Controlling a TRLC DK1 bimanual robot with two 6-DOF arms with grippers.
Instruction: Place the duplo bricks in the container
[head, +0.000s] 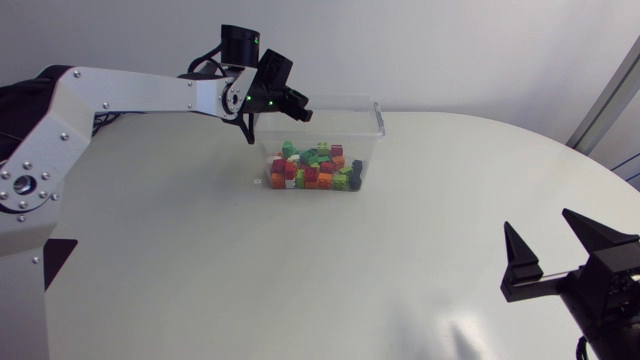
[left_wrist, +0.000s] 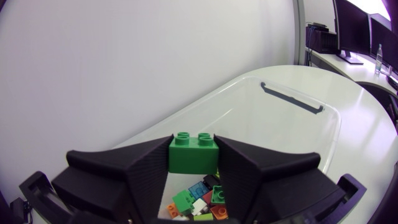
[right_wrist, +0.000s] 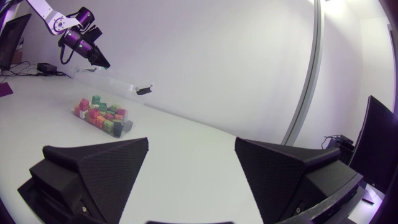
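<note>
Now your left gripper (left_wrist: 194, 163) clamps one green brick (left_wrist: 193, 151) over the one container (head: 376, 120). Your right gripper (head: 540, 224) gapes wide near the table (head: 300, 285)'s near-right edge.

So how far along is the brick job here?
Nearly finished, it seems. Done: a pile of duplo bricks lies in the clear container. In hand: the left gripper is shut on a green brick, held over the container. Left: letting that brick go; I see no other brick outside the container. The right gripper is open and empty.
</note>
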